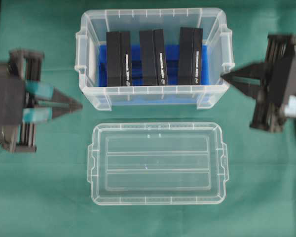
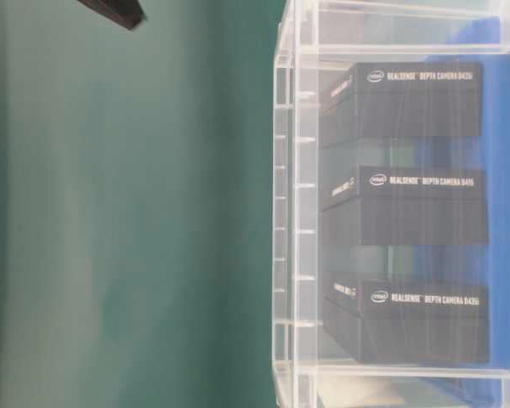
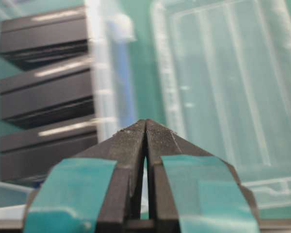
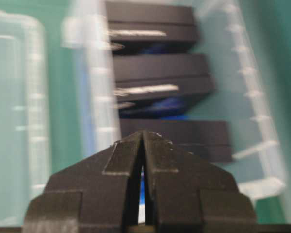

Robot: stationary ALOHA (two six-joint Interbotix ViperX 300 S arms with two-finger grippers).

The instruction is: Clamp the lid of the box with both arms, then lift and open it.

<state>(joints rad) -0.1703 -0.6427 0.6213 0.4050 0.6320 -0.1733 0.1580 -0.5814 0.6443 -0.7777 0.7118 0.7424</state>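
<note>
Lying flat on the green cloth (image 1: 44, 197), the lid (image 1: 158, 163) is seen nearest, apart from the box (image 1: 154, 58) just behind it. Three black blocks (image 1: 159, 57) are held upright inside the box. The left gripper (image 1: 79, 105) and right gripper (image 1: 224, 77) are kept off both, each with fingers pressed together on nothing.

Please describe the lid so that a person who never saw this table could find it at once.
On the green cloth, find the deep clear box that holds three black blocks. The lid lies flat on the cloth beside its long wall, on the side nearer the bottom of the overhead view. Unlike the box, it is a shallow, empty clear panel with two long ridges.
</note>
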